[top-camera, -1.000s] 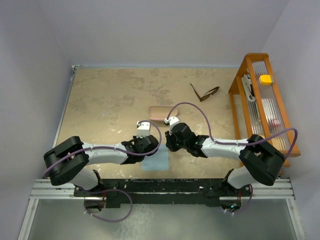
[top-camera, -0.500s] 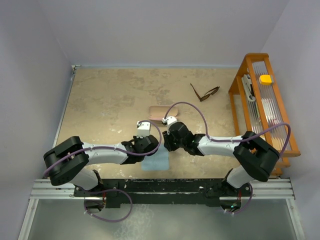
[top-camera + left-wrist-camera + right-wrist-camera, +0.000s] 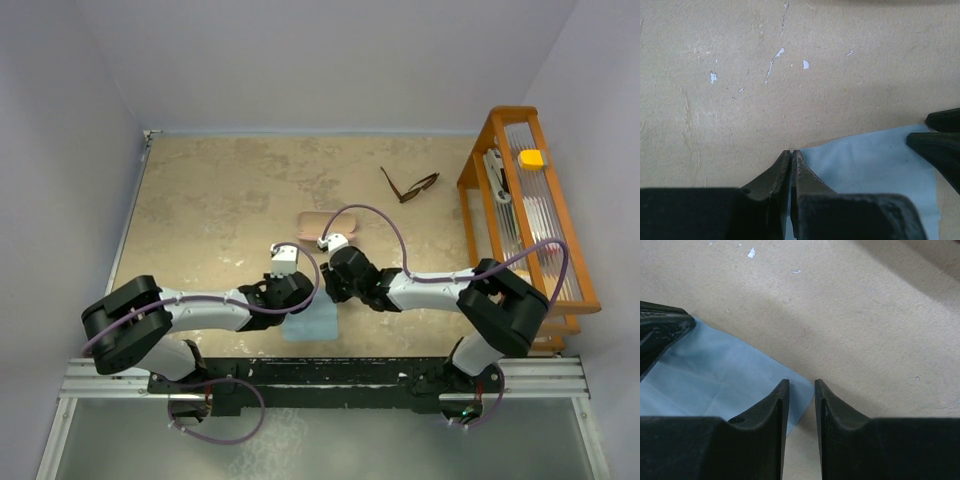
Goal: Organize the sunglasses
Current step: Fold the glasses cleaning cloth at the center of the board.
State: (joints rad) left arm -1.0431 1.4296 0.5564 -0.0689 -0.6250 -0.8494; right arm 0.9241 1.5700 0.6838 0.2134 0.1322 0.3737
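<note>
The sunglasses (image 3: 409,187) lie open on the far right of the table, away from both arms. A light blue cloth (image 3: 312,325) lies flat near the front edge. My left gripper (image 3: 791,151) is shut, its tips touching the cloth (image 3: 875,160) at one far corner; a pinch cannot be made out. My right gripper (image 3: 801,382) is slightly open and low over the other far corner of the cloth (image 3: 715,370), one finger above the cloth and one above bare table. In the top view the left gripper (image 3: 303,300) and right gripper (image 3: 333,293) stand close together.
A pink oblong case (image 3: 318,224) lies just beyond the two grippers. An orange wooden rack (image 3: 480,160) stands along the right edge, holding tools and a yellow object (image 3: 531,158). Grey walls close in the table on three sides.
My right gripper has opened a little and its arm has shifted left, towards the left gripper. The left gripper stays shut at the cloth's corner.
</note>
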